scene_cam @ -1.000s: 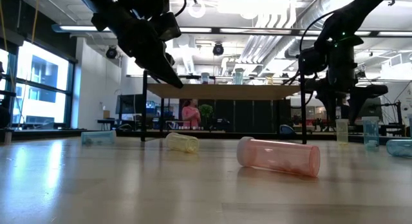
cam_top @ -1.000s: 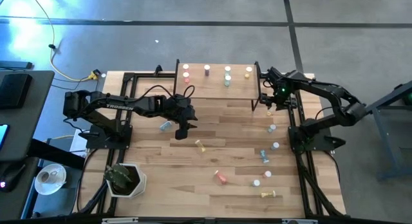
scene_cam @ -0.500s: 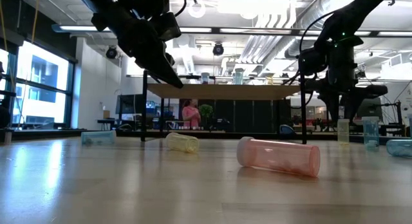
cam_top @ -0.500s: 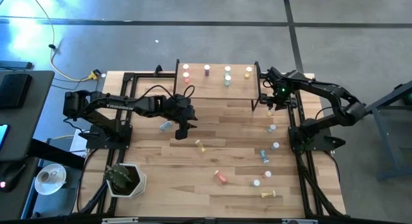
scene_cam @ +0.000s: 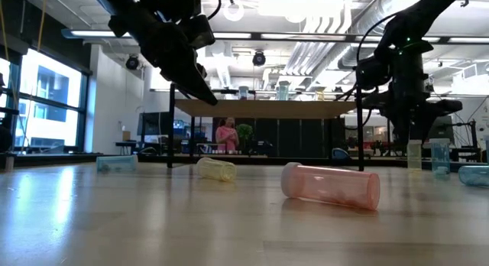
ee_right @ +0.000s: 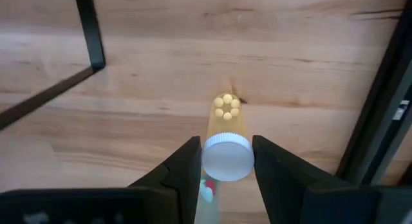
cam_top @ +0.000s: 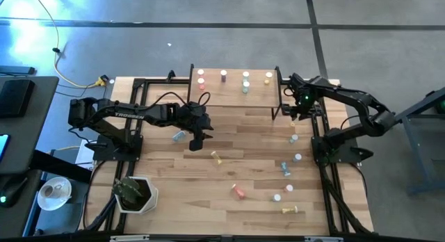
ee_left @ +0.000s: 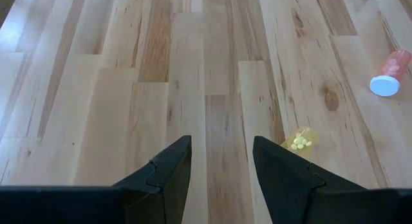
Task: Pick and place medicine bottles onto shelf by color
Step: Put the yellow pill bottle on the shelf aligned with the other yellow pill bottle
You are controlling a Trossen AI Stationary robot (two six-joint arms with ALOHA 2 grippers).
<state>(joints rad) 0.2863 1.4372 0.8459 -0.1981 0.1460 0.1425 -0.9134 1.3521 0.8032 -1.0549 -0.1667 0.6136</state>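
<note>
- The right gripper (ee_right: 223,161) has its two dark fingers pressed against the white round cap of a small yellow, translucent medicine bottle (ee_right: 226,137), pills showing through at its far end. It holds the bottle by the cap, which likely keeps the body clear of the fingers for setting down.
- In the high view this gripper (cam_top: 292,114) sits just beside the right front leg of the shelf (cam_top: 233,96), a small raised light-wood board on thin black metal legs. In the low view the yellow bottle (scene_cam: 414,154) stands upright below the gripper, apparently still on the wooden tabletop (cam_top: 236,165).
- The shelf top already carries several white-capped bottles in a row along its far edge (sorted by colour, as far as can be told); one at the right end (cam_top: 268,76) appears to be yellow, so that spot seems the likely destination.
- The left gripper (ee_left: 221,161) waits above bare tabletop near the middle, fingers moderately apart and holding nothing; a lying yellow bottle (ee_left: 299,139) is just beside its right finger, a plausible next pick.
- More bottles lie scattered on the right half, among them a pink one on its side (scene_cam: 330,186).
</note>
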